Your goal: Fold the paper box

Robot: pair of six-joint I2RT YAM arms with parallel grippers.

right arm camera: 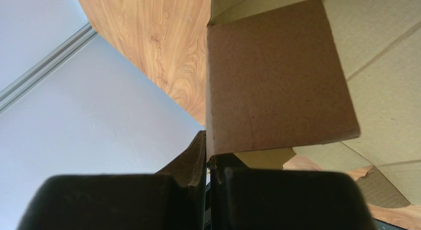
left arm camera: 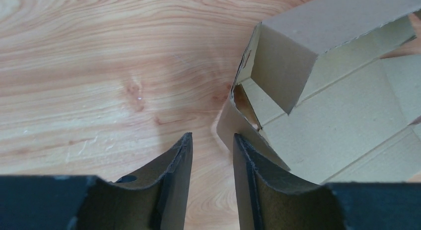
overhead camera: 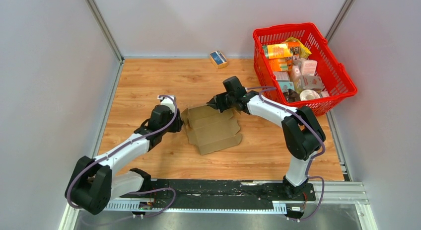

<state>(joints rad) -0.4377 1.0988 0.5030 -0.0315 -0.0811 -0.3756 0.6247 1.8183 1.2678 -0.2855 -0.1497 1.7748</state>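
Brown paper box (overhead camera: 213, 130), right arm (overhead camera: 268, 109) outstretched pinching flap (right arm camera: 278, 76), left jaws parted

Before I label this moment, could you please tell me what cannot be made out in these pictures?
Top view: right gripper fingertips, hidden by its own wrist.
Left wrist view: paper box, cut off by the right edge.
Right wrist view: whatever lies behind the raised flap.
Top view: small box print, too small.
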